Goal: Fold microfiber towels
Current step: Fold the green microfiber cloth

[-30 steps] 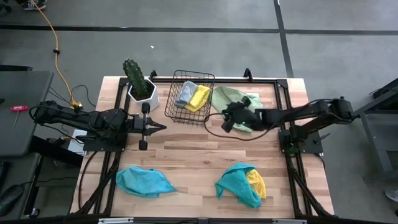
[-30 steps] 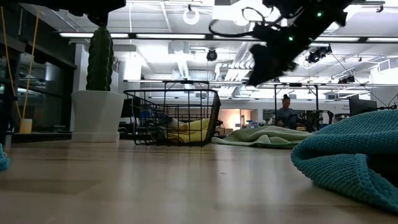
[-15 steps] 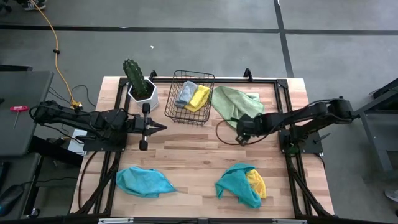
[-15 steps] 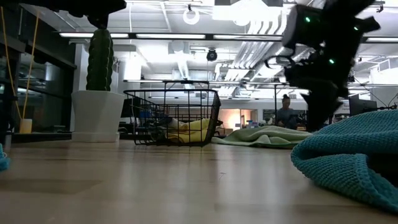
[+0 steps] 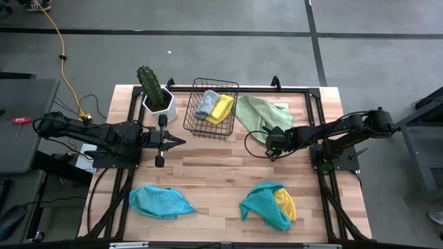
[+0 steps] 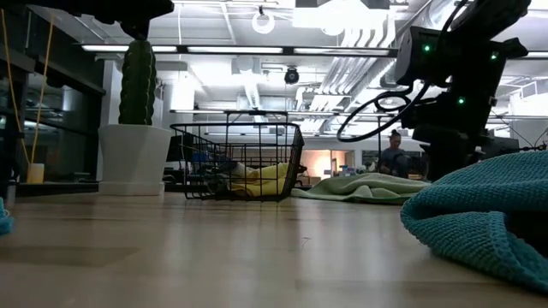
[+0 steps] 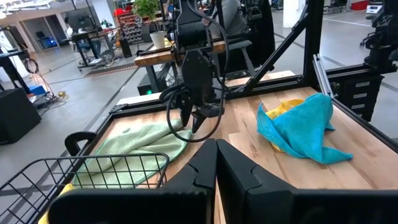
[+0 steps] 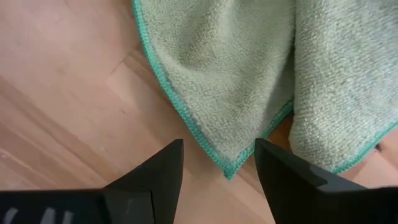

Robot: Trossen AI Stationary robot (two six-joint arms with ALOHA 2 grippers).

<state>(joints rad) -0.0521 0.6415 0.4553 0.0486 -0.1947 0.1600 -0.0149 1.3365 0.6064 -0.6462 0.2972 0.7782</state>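
Observation:
A light green towel [image 5: 258, 112] lies spread on the table at the far right, beside the basket. My right gripper [image 5: 269, 147] hangs open over its near corner [image 8: 229, 169], pointing steeply down. One finger [image 8: 163, 167] stands on each side of the corner, apart from the cloth. My left gripper [image 5: 178, 142] is shut and level over the table's left middle, holding nothing. A teal towel [image 5: 160, 202] lies crumpled at the near left. A teal and a yellow towel [image 5: 268, 205] lie heaped together at the near right.
A black wire basket [image 5: 211, 108] at the far middle holds a grey and a yellow towel. A potted cactus [image 5: 154, 90] stands left of it. Bare wood [image 5: 214, 169] lies between the two arms. In the low view a person [image 6: 394, 154] sits in the room beyond the table.
My right gripper has come off the middle of the green towel toward the table's near edge and sunk toward the wood. It has tipped from a slant partway down to steeply down and rolled. Its fingers have stayed open. The towels lie as before.

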